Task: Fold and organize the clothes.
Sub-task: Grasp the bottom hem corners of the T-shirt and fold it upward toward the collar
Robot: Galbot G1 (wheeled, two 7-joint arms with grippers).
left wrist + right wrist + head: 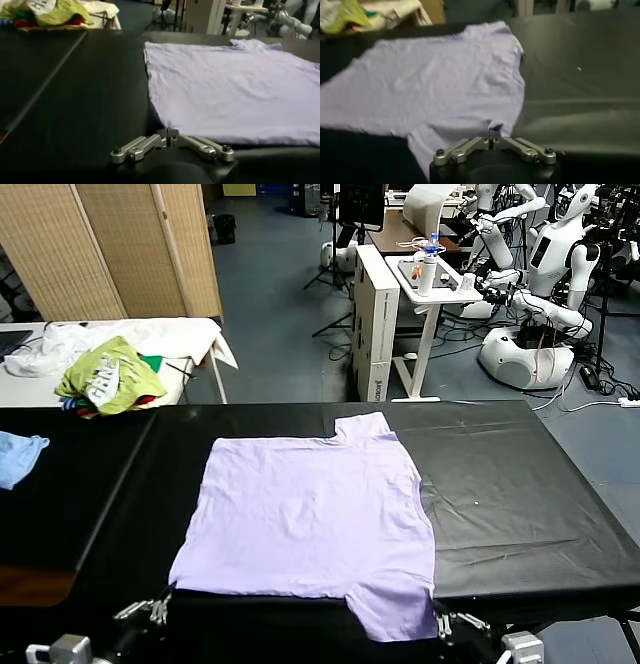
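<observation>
A black table (520,484) fills the robot's workspace, and the lavender T-shirt (310,519) lies spread flat across its middle, one sleeve pointing toward the far edge and the other hanging near the front edge on the robot's right. No fold is made yet. The left gripper (170,137) sits low at the front edge, at the shirt's near left corner, its fingers pressed together on the cloth. The right gripper (492,138) lifts the near sleeve, fingers likewise closed on the edge of the cloth. To start the fold well, each gripper would likely need to keep its pinch on the cloth and lift evenly so the fabric carries over without bunching. On a white side table (20,389) at far left rests a lime-green heap of garments (108,376), and a small blue cloth (18,457) lies at the black table's left edge.
</observation>
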